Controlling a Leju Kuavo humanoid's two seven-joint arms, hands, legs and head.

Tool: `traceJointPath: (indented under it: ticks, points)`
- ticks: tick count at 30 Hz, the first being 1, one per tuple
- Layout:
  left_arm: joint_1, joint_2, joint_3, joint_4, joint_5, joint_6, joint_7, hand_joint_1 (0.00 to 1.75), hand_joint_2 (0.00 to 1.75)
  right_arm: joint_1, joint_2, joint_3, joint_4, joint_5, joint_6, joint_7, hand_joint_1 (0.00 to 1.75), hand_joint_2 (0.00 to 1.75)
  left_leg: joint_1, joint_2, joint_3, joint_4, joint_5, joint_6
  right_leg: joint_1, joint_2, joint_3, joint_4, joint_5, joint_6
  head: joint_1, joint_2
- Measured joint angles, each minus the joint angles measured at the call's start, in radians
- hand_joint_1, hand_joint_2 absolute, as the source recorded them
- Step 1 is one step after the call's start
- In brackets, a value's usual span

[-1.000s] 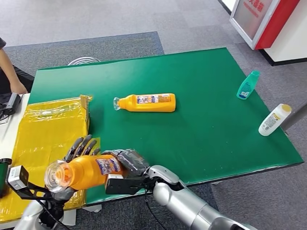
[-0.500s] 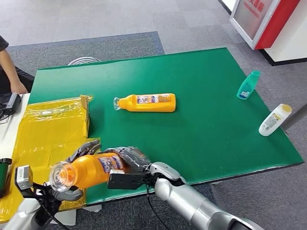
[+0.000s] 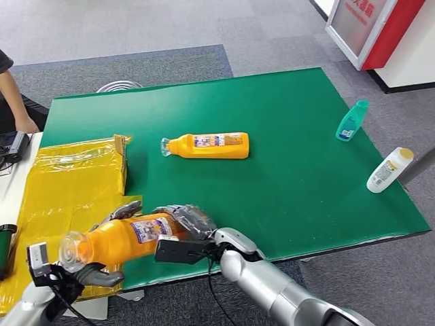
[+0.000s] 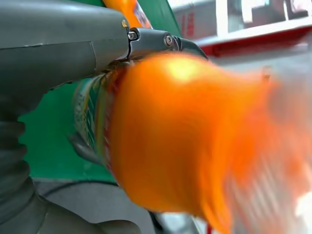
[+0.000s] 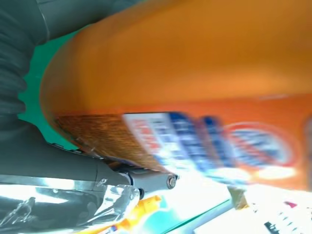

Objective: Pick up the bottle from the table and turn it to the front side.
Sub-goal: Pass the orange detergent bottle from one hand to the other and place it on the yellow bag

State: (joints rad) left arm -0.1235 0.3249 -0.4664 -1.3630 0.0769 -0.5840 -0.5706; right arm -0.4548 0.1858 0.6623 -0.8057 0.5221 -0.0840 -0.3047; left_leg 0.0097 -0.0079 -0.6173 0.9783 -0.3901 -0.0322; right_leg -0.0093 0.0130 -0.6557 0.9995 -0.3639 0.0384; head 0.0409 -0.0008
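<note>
Head view: you have an orange bottle (image 3: 120,239) held off the near-left corner of the green bench (image 3: 287,170), at about 7 o'clock in the frame, lying roughly level with its clear cap end pointing toward 9 o'clock and its label facing up. Your right robot hand (image 3: 187,224) is wrapped around the bottle's base end; your left robot hand (image 3: 105,248) cups the neck end, fingers showing above and below the bottle. Left wrist view gives you the orange body up close and blurred, with a grey thumb (image 4: 62,34) lying along it. Right wrist view shows the blue and white label (image 5: 206,146) against the orange. A second orange bottle (image 3: 208,145) lies on its side near the bench middle. A teal bottle (image 3: 352,121) stands at 3 o'clock near the right edge, a white bottle (image 3: 389,169) just below it. A yellow bag (image 3: 66,187) covers the left side. A person's arm (image 3: 13,95) shows at 10 o'clock.
</note>
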Motion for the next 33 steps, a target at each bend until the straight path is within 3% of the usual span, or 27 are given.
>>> traceJointPath:
  ticks: [9, 14, 15, 18, 19, 25, 33]
  points:
    - [0.048, -0.089, 0.012, -0.108, -0.27, 0.316, 0.12, 0.0, 1.75, 0.006, -0.008, -0.041, 0.012, 0.048, -0.063, 0.037, 1.75, 1.75, 0.0, 0.0, 0.0, 0.0, 0.0, 0.001, -0.001, 0.0, 0.0, 0.0, 0.0, 0.0, 0.0, 0.0]
    - [0.094, -0.177, 0.039, -0.163, -0.375, 0.478, 0.201, 0.05, 1.75, 0.022, -0.015, -0.061, -0.009, 0.094, -0.094, 0.069, 1.75, 1.75, 0.0, 0.0, 0.0, 0.0, -0.001, 0.0, -0.001, 0.0, -0.001, 0.0, 0.0, 0.0, 0.0, 0.0]
    - [0.104, -0.196, 0.046, -0.174, -0.389, 0.503, 0.21, 0.31, 1.75, 0.027, -0.016, -0.065, -0.017, 0.102, -0.096, 0.072, 1.75, 1.75, 0.0, 0.0, 0.0, 0.0, -0.001, 0.0, -0.001, 0.0, -0.001, 0.0, 0.0, 0.0, 0.0, 0.0]
    - [0.138, -0.253, 0.07, -0.206, -0.419, 0.575, 0.219, 1.57, 1.75, 0.041, -0.016, -0.075, -0.043, 0.12, -0.097, 0.081, 1.75, 1.75, 0.0, 0.0, 0.0, 0.0, -0.001, 0.0, -0.001, 0.0, -0.001, 0.0, 0.0, 0.001, 0.0, 0.0]
    - [0.149, -0.27, 0.079, -0.216, -0.43, 0.597, 0.22, 1.75, 1.75, 0.044, -0.016, -0.079, -0.052, 0.124, -0.097, 0.084, 1.75, 1.75, 0.0, 0.0, 0.0, 0.0, -0.001, 0.0, -0.001, 0.0, -0.001, 0.0, 0.0, 0.001, 0.0, 0.0]
    - [0.191, -0.342, 0.121, -0.248, -0.453, 0.656, 0.216, 1.75, 1.75, 0.055, -0.017, -0.096, -0.083, 0.14, -0.091, 0.099, 1.75, 1.75, 0.0, 0.0, 0.0, 0.0, -0.001, 0.0, -0.001, 0.0, -0.001, 0.0, 0.0, 0.0, 0.0, 0.0]
    - [0.21, -0.378, 0.161, -0.25, -0.431, 0.658, 0.191, 1.75, 1.75, 0.065, -0.017, -0.097, -0.108, 0.147, -0.072, 0.104, 1.75, 1.75, 0.0, 0.0, 0.0, 0.0, 0.0, 0.0, 0.0, 0.0, -0.001, 0.0, 0.0, 0.0, 0.0, 0.0]
